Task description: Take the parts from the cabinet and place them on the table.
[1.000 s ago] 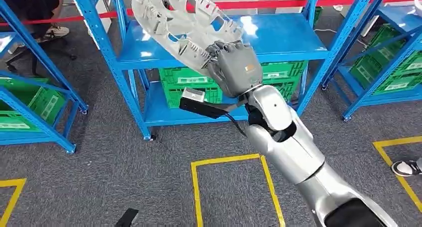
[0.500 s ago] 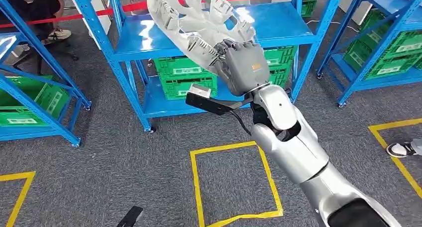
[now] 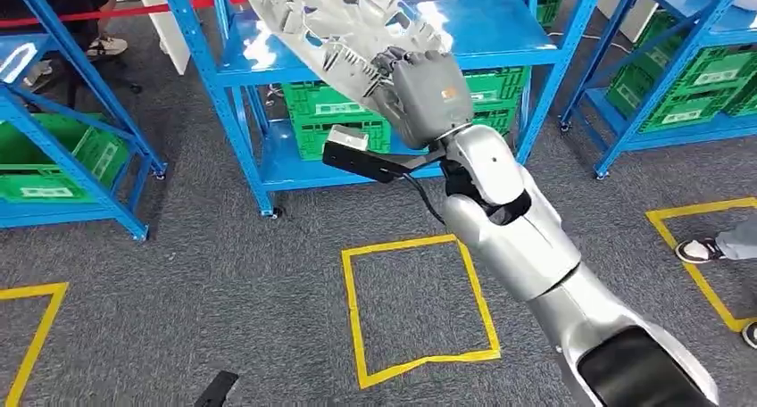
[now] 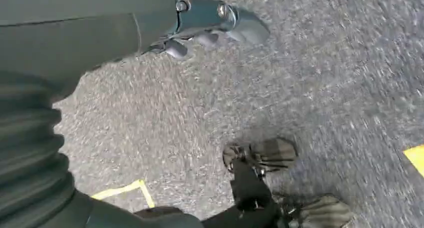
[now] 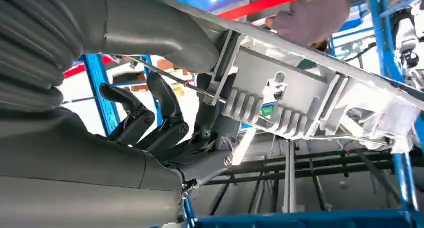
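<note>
My right hand (image 3: 430, 96) is raised in front of me and grips a large pale grey ribbed plastic part (image 3: 332, 21) by its near edge. The part tilts up and away over the top shelf of the blue rack (image 3: 500, 45). In the right wrist view the thick thumb (image 5: 165, 35) lies on one face of the part (image 5: 300, 100) and the dark fingers (image 5: 167, 120) curl under it. My left hand (image 4: 210, 25) hangs over grey carpet with nothing in it, fingers loosely apart.
Green crates (image 3: 335, 126) fill the rack's lower shelf. More blue racks stand at the left (image 3: 76, 112) and right (image 3: 661, 86). A yellow taped square (image 3: 420, 304) marks the carpet ahead. A person's shoe (image 3: 701, 249) is at the right.
The whole picture has shifted, so the camera has moved. My right hand still holds the part up. The person's shoe at the right has come further into the picture.
</note>
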